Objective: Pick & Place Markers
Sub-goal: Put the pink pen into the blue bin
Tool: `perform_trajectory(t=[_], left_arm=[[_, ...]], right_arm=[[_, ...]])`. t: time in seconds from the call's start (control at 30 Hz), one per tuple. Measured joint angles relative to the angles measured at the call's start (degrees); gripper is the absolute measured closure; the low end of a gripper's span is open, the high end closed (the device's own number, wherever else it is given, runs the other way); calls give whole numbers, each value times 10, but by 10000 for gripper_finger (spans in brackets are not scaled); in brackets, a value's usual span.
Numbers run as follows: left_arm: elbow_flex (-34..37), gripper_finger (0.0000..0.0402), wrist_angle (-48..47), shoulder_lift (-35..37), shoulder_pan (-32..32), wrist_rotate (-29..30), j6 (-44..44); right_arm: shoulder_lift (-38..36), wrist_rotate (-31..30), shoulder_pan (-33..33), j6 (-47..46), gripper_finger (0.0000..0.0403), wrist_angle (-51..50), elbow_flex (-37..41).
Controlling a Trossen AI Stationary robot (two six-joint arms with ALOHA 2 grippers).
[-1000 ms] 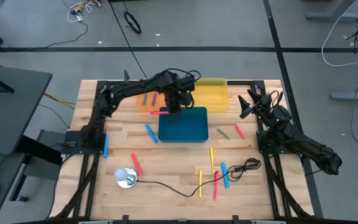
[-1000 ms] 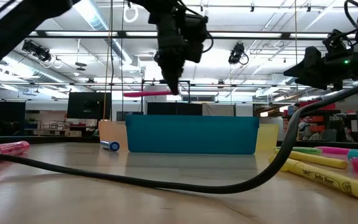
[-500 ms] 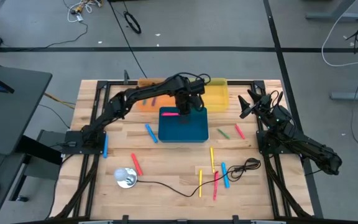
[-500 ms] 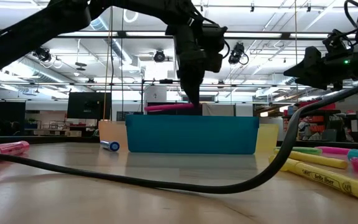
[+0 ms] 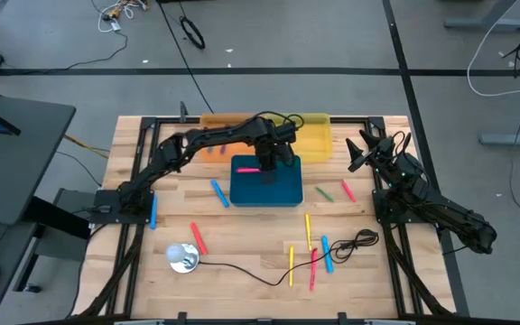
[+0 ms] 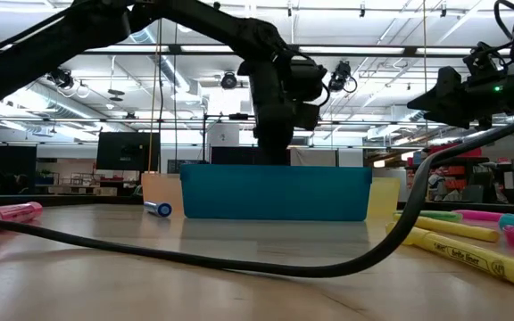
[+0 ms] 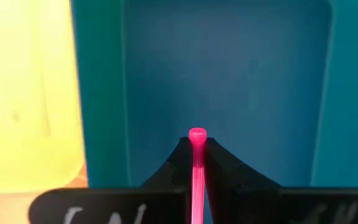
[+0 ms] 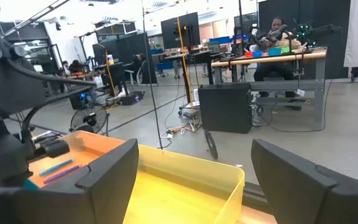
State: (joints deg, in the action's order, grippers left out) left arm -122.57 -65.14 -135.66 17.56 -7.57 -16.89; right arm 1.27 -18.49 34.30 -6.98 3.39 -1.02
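1. A pink marker (image 7: 197, 163) is clamped in the closed left pincer (image 5: 264, 167), over the teal bin (image 5: 287, 194) at frame centre.
2. The right pincer (image 5: 357, 155), spread and empty, is parked right.
3. The marker is judged light, stiff, slick; a mid-barrel grip suits.

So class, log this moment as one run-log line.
left tool: shut on pink marker | over blue bin | right tool: open, idle

Left tool (image 5: 263, 165) holds a marker (image 5: 247, 168) inside the middle bin (image 5: 283, 192); other markers (image 5: 319, 253) lie on the table (image 5: 242, 235)
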Motion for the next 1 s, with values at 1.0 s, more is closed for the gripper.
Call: perform_trajectory(t=[1.0], left_arm=[[30, 269, 86, -33, -17, -2, -5]], right_arm=[[0, 0, 0, 0, 89, 0, 0]])
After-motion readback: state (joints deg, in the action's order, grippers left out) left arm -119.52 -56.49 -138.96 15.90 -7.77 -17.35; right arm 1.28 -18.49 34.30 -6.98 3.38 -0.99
